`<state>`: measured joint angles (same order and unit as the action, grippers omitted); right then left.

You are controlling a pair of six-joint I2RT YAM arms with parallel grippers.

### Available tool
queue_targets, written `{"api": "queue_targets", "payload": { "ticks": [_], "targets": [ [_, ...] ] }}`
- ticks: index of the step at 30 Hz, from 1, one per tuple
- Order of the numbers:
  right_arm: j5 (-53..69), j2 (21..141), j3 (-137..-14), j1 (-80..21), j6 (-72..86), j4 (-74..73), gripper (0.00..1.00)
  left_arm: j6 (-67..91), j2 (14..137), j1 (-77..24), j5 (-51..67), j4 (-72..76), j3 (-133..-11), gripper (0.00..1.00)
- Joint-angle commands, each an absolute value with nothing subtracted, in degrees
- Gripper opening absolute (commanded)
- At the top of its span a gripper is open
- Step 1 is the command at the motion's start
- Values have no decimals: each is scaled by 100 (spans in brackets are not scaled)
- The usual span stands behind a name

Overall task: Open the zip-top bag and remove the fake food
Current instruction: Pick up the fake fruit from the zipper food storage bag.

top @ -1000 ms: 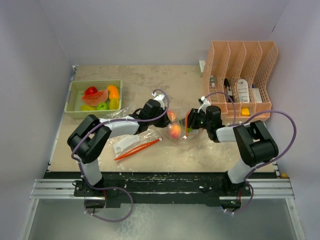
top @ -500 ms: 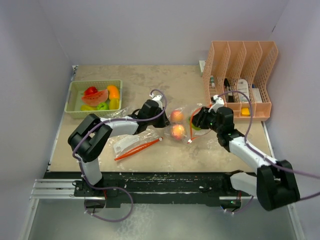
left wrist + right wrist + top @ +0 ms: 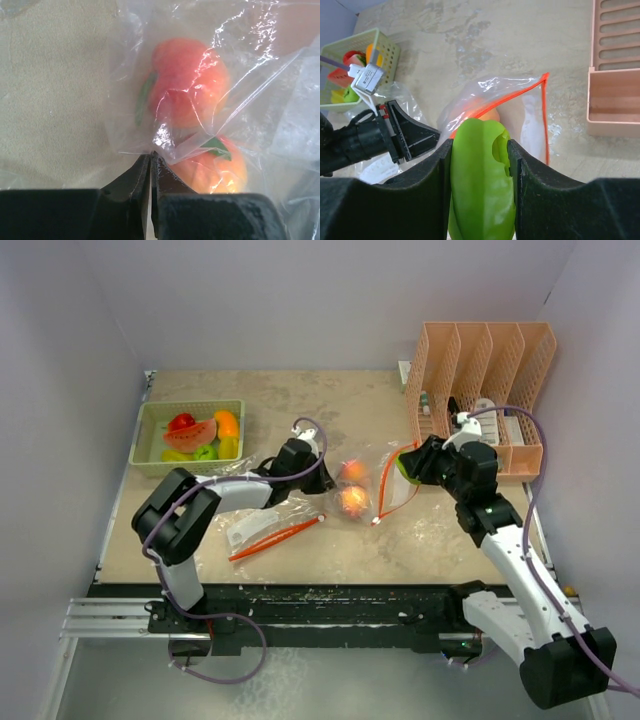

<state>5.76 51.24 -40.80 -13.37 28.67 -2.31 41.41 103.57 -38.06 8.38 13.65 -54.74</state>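
1. top external view, far left: the green basket [image 3: 140, 435] of toy produce is unchanged over the last second.
2. the left gripper [image 3: 322, 478] has its fingers pressed together on a pinch of film at the left edge of the zip-top bag [image 3: 372, 488]. it has kept this anchor throughout.
3. the bag lies mid-table, its orange zip mouth gaping toward the right. inside remain one toy peach [image 3: 351, 471] and a second toy peach [image 3: 353, 501]. both are glossy orange-red with a green leaf, and they touch each other.
4. the right gripper [image 3: 410, 463] has withdrawn from the bag mouth, rightward and away from the bases. it is clamped on a green toy pepper [image 3: 480, 175], which now sits clear of the film.
5. judgement: one piece is extracted and not yet set down. two pieces remain in the bag.
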Motion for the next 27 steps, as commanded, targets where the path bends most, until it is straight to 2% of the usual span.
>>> {"api": "queue_targets", "payload": {
  "ticks": [1,5,9,12,16,19,22,27],
  "targets": [
    [768,4828,-4566,-1328,2804,-574,15,4048,9758,-3753,724,1346,-5461,12],
    [904,4912,-4895,-1327,2784,-494,15,3801,9227,-3753,689,985,-5547,37],
    [1151,5062,-5045,-1327,2963,23,15,3611,8538,-3753,630,590,-5677,69],
    [1514,5165,-4984,-1336,3198,495,15,3538,8048,-3753,731,545,-5677,81],
    [2131,5325,-4752,-1382,3779,1324,15,3886,7595,-3750,1649,2297,-5073,85],
    [2034,5196,-4396,-1577,4111,1981,16,4682,7677,-3797,2210,4170,-4530,88],
    [1856,4978,-4167,-1705,4198,2424,18,5239,7958,-3932,2247,5622,-4196,90],
    [2018,4743,-4072,-1714,4351,2774,21,5652,8434,-4076,2123,6898,-4063,94]
  ]
}}
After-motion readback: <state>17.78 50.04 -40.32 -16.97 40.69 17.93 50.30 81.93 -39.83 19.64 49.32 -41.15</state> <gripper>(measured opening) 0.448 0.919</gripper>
